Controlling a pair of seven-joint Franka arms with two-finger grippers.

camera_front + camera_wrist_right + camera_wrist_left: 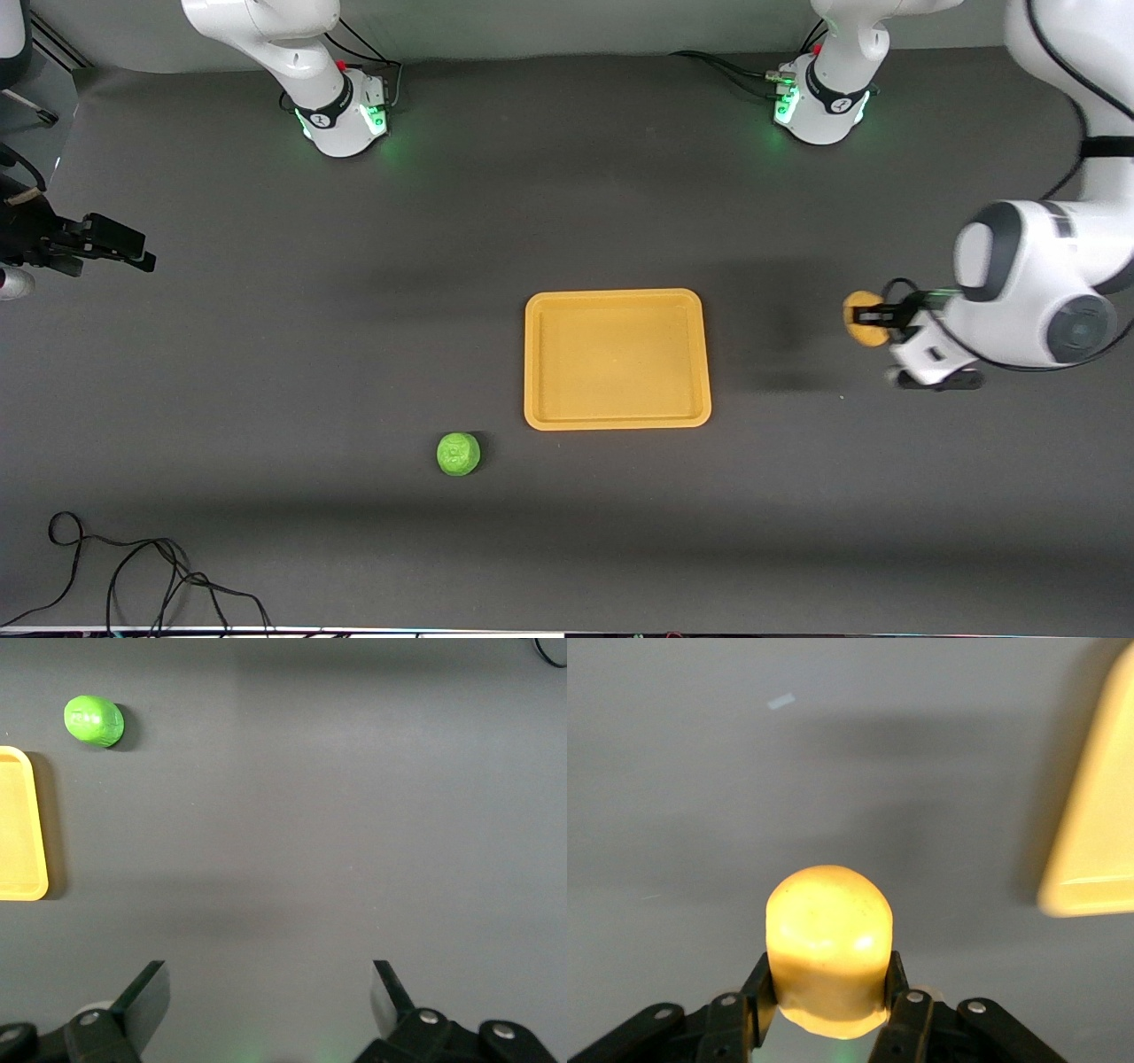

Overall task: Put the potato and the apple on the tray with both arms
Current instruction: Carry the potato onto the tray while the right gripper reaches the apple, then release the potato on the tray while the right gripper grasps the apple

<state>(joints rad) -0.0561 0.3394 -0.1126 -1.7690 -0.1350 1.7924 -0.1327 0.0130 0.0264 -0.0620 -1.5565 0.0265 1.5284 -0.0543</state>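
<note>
My left gripper is shut on the yellow-orange potato and holds it in the air over bare table, beside the tray toward the left arm's end. In the left wrist view the potato sits between the black fingers. The yellow-orange tray lies mid-table with nothing in it; its corner shows in the left wrist view. The green apple lies on the table, nearer to the front camera than the tray, toward the right arm's end. My right gripper is open and holds nothing at the right arm's end of the table. Its wrist view shows the apple and the tray's edge far off.
The two arm bases stand at the table's back. Black cables lie near the table's front edge toward the right arm's end. The table top is dark grey.
</note>
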